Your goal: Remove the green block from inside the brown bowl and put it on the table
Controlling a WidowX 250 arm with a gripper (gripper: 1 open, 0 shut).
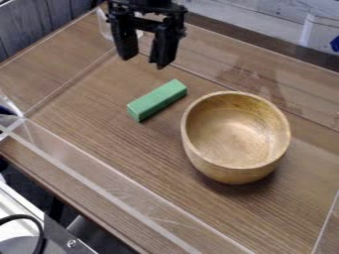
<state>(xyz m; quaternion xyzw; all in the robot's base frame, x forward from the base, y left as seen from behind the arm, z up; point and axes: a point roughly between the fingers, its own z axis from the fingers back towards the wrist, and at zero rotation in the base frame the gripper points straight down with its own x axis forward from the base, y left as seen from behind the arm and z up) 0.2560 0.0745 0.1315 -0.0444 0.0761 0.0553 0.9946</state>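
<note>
Bright green block [157,100] — one flat, plain shade, a touch darker on its side face. The bowl [236,136] is light brown wood, honey-toned, with faint grain running across its inside and a paler rim. Underneath, the table [93,149] shows mid-brown wood grain in long streaks — its low walls are clear, catching whitish glints along the edges. The gripper [145,48] is black all over, jaws included.
</note>
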